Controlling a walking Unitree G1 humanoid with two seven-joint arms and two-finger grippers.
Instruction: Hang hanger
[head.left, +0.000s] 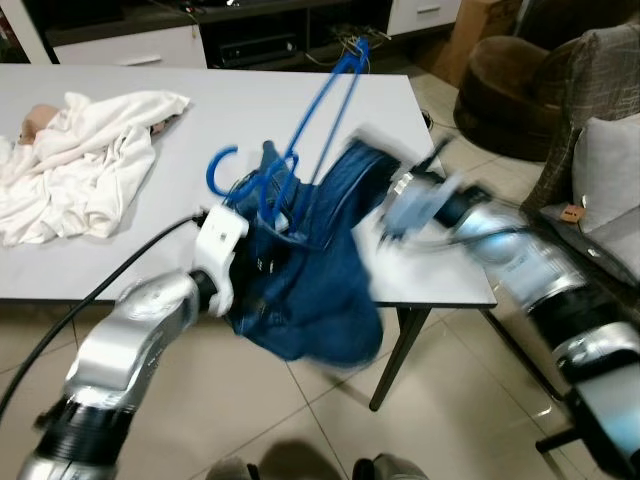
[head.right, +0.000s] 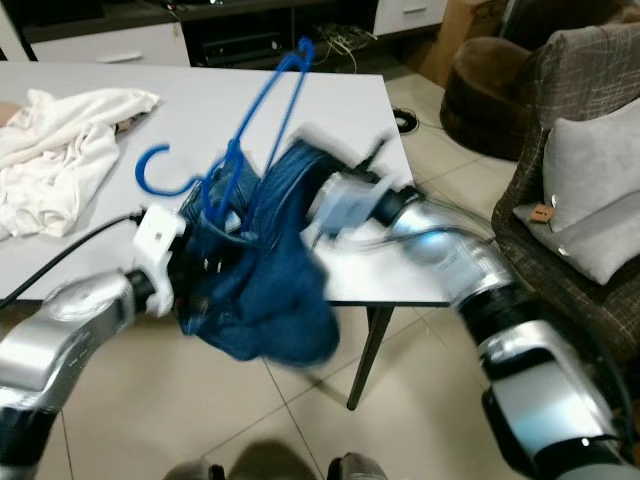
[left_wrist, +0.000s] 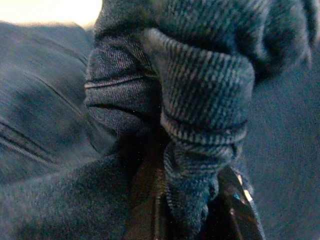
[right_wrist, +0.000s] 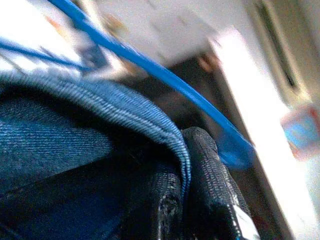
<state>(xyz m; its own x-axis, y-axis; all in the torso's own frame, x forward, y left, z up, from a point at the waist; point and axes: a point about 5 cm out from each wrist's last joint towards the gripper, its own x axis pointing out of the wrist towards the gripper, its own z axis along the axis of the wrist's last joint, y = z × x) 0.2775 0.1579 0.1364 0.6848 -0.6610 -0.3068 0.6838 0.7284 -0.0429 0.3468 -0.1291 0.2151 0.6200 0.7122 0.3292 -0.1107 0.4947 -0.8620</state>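
Observation:
A blue wire hanger (head.left: 331, 100) stands tilted over the table's front edge, its hook (head.left: 218, 170) pointing left. Dark blue jeans (head.left: 315, 290) are bunched around its lower part and droop below the table edge. My left gripper (head.left: 260, 245) is buried in the denim from the left; in the left wrist view a thick fold of jeans (left_wrist: 200, 115) is clamped between the dark fingers (left_wrist: 147, 210). My right gripper (head.left: 378, 180), blurred, grips the upper right of the jeans. The right wrist view shows a black finger (right_wrist: 210, 190) pressed to a denim edge, with the hanger wire (right_wrist: 165, 80) just behind.
The white table (head.left: 430, 275) also carries a crumpled white cloth (head.left: 85, 160) at its left. A brown armchair (head.left: 505, 85) and a sofa with a grey cushion (head.left: 612, 170) stand to the right. A low cabinet (head.left: 130, 48) lines the back. Tiled floor (head.left: 450, 400) lies below.

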